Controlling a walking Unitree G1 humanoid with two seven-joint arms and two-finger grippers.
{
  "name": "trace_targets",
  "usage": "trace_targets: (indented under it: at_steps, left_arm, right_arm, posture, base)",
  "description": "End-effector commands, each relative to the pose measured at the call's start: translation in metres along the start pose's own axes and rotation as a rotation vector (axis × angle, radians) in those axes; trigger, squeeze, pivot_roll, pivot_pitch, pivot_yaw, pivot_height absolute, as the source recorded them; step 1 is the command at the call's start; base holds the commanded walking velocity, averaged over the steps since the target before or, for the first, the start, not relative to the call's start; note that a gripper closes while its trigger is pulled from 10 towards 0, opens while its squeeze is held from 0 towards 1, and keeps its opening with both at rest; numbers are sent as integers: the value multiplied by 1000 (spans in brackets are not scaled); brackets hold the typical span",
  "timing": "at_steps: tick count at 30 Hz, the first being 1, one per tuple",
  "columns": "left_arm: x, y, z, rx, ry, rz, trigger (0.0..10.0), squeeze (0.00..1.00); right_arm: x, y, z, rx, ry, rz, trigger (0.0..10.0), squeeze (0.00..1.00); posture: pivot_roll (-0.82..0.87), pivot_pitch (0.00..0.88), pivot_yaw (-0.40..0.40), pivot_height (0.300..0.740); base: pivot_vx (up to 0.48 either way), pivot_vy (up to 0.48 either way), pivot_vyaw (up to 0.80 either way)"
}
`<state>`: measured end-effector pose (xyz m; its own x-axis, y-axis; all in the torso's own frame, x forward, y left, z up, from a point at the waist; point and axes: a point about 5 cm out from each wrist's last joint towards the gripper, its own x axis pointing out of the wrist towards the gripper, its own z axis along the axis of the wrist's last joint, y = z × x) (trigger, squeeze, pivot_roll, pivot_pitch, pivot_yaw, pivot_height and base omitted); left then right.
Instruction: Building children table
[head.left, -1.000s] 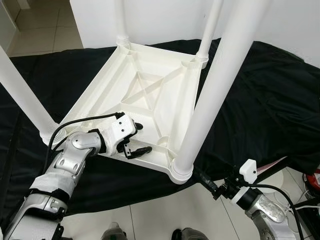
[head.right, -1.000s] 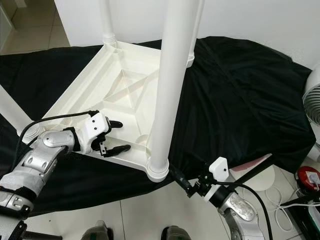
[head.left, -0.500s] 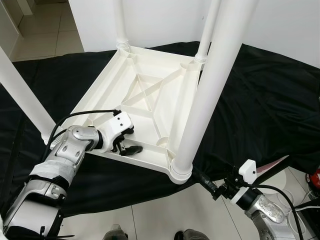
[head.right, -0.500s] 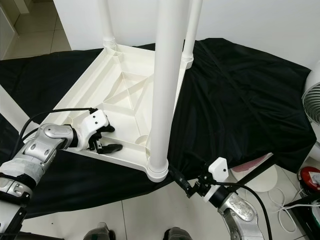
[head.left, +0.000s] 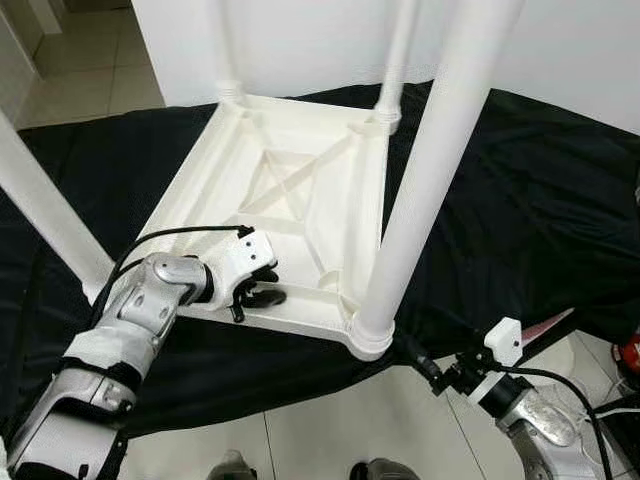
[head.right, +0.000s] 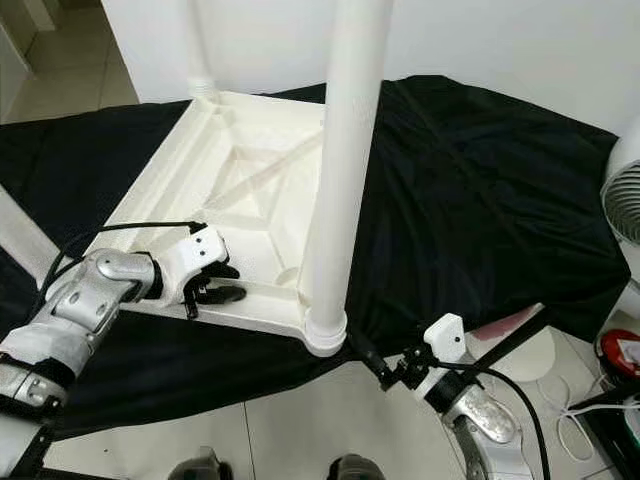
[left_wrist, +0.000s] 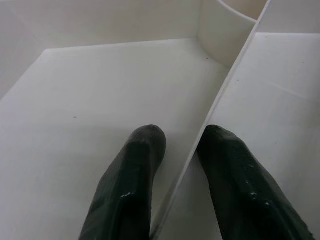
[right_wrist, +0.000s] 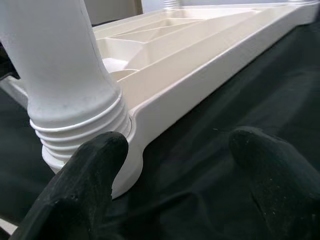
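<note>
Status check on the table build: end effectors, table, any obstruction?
Left end effector straddles a rib at the upturned table's near edge. Right end effector open, by the near corner leg. No obstruction seen.

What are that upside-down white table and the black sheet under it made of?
The table top and its legs look like moulded plastic: smooth, slightly glossy white, with thin ribs underneath and ringed collars where the legs join. The black sheet looks like soft matte fabric, since it creases and drapes over the edge. The left gripper straddles one thin rib.
</note>
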<state>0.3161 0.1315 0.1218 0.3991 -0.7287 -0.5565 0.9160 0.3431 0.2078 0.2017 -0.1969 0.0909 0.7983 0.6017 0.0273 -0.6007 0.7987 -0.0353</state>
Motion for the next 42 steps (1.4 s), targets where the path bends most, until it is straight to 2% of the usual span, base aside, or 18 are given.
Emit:
trace_targets:
  at_steps: [1,8,15,16,23,24,25,26,27,28,29,31,33,34,37,38,39,42]
  left_arm:
    - [2,1,-6,-67,-5,165,0,0]
    - [8,-10,0,-106,-42,215,0,0]
    - [9,-20,11,-142,-71,265,0,0]
    - [12,-24,13,-118,-73,230,10000,0]
    - [13,-29,17,-65,-98,182,10000,0]
    - [11,-31,20,-52,-121,157,10000,1000]
    - [10,-35,23,-26,-154,125,10000,1000]
    - [9,-38,25,-3,-183,100,10000,1000]
    - [9,-38,25,-3,-183,100,10000,1000]
    - [8,-42,29,27,-213,73,10000,1000]
    - [8,-42,29,27,-213,73,10000,1000]
    - [5,-54,38,66,-269,24,10000,1000]
    - [5,-54,38,66,-269,24,10000,1000]
    - [5,-57,40,76,-279,11,10000,0]
    - [5,-61,42,92,-292,-1,10000,0]
    - [5,-63,44,95,-304,-9,10000,0]
    - [6,-65,45,105,-314,-14,10000,0]
    - [7,-68,44,127,-314,-22,10000,0]
  right_arm:
    - [6,10,-4,14,10,67,10000,0]
    - [9,9,-3,8,4,76,10000,0]
    - [15,12,-2,2,-5,91,10000,0]
    - [19,14,-1,5,-15,106,10000,0]
    - [26,13,2,4,-27,104,10000,0]
    - [27,10,3,8,-26,94,10000,0]
    - [28,8,3,37,-18,92,10000,325]
    - [29,7,3,55,-14,96,10000,518]
    - [29,7,3,55,-14,96,10000,518]
    - [28,6,4,78,-10,102,10000,1000]
    - [28,6,4,78,-10,102,10000,1000]
    - [25,0,10,103,-31,80,10000,1000]
    - [25,0,10,103,-31,80,10000,1000]
    - [24,-3,12,91,-41,70,10000,1000]
    - [24,-5,15,69,-52,68,10000,1000]
    - [24,-7,18,36,-65,54,10000,941]
    - [24,-10,23,-9,-85,28,10000,0]
    - [25,-13,32,-44,-122,16,10000,0]
  posture:
    - [35,39,20,740]
    - [41,41,14,740]
    - [43,40,16,740]
    - [48,41,10,740]
    - [51,41,5,740]
    - [51,41,4,740]
    - [50,41,2,740]
    - [50,41,2,740]
    - [50,41,2,740]
    - [48,40,2,740]
    - [48,40,2,740]
    - [42,39,1,740]
    - [42,39,1,740]
    - [40,39,1,740]
    - [37,39,1,740]
    - [37,39,1,740]
    - [34,38,-3,740]
    - [35,35,-7,740]
  base:
    - [0,0,0]
    - [0,0,0]
    - [0,0,0]
    - [0,0,0]
    - [0,0,0]
    - [0,0,0]
    - [0,0,0]
    - [0,0,0]
    - [0,0,0]
    - [0,0,0]
    - [0,0,0]
    - [0,0,0]
    - [0,0,0]
    - [0,0,0]
    - [0,0,0]
    - [0,0,0]
    - [0,0,0]
    - [0,0,0]
